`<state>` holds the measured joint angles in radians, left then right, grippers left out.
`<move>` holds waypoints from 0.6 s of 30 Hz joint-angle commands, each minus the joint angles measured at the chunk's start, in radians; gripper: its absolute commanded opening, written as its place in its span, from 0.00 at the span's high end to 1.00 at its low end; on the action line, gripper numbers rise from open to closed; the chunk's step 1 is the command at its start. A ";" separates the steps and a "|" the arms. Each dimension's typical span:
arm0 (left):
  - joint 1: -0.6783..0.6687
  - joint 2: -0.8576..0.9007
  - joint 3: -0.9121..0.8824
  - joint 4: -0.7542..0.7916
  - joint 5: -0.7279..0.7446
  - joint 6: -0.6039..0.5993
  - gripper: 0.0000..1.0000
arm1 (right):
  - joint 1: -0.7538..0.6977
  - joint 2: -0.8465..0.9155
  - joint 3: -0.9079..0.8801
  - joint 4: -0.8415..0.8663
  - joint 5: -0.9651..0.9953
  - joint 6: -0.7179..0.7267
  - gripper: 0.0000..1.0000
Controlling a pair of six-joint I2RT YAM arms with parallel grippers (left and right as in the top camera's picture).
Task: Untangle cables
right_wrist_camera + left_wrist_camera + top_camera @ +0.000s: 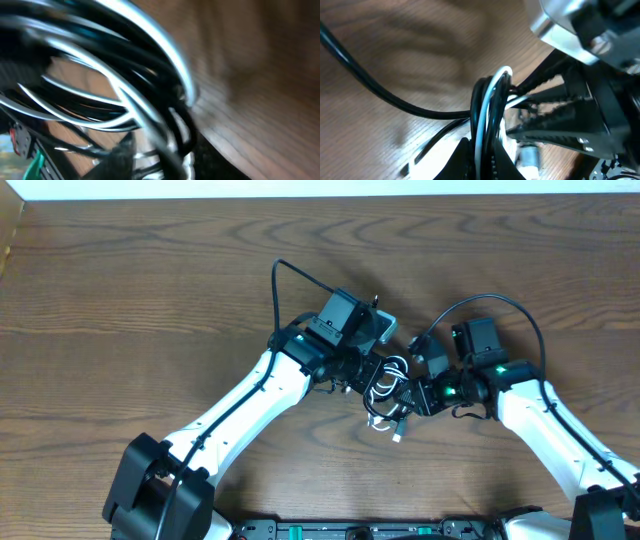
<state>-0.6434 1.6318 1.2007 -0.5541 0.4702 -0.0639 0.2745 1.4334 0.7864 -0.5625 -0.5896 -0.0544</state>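
Observation:
A small tangle of black and white cables sits between my two grippers in the middle of the table, with a white plug end hanging toward the front. My left gripper holds the left side of the bundle; in the left wrist view its fingers are shut on a white cable and black cables. My right gripper is at the right side of the tangle. The right wrist view is blurred and filled with looping cables; its fingers sit among them and their state is unclear.
The wooden table stretches around the arms. Thick black arm wiring arcs over the left wrist and another loop over the right wrist. The right gripper's fingers show close in the left wrist view.

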 commanded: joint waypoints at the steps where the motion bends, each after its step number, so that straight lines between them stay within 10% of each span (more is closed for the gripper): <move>1: -0.002 -0.005 -0.004 -0.011 0.039 -0.024 0.93 | 0.029 0.005 0.016 0.014 0.017 -0.013 0.74; 18: -0.003 -0.005 -0.004 -0.082 -0.056 -0.024 0.92 | 0.032 0.005 0.016 0.010 0.084 0.016 0.72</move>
<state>-0.6434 1.6325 1.2007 -0.6323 0.4255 -0.0792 0.3008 1.4334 0.7864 -0.5556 -0.5209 -0.0399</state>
